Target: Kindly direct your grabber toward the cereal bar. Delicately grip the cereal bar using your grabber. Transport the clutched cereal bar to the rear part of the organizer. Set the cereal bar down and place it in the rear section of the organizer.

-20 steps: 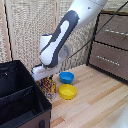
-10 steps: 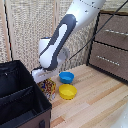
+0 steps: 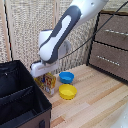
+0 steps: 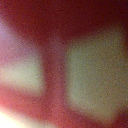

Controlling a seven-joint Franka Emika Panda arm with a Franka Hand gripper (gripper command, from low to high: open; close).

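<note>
In the exterior view the cereal bar [image 3: 48,83], an orange-yellow packet with red and blue print, stands upright just beside the near corner of the black organizer [image 3: 20,100]. The grabber [image 3: 44,75] sits directly on the bar's top end, its white block above the packet. Its fingers are hidden behind the block and the packet, and the bar seems held by its top. The bar's lower end is at about table height. The wrist view shows only a blurred red and pale surface very close to the lens.
A blue bowl [image 3: 66,77] and a yellow bowl [image 3: 68,91] lie on the wooden table to the exterior view's right of the bar. A brown drawer cabinet [image 3: 112,47] stands at the back right. A wicker-like wall panel [image 3: 30,30] is behind.
The grabber and the bar have risen a little; the block sits slightly higher than before.
</note>
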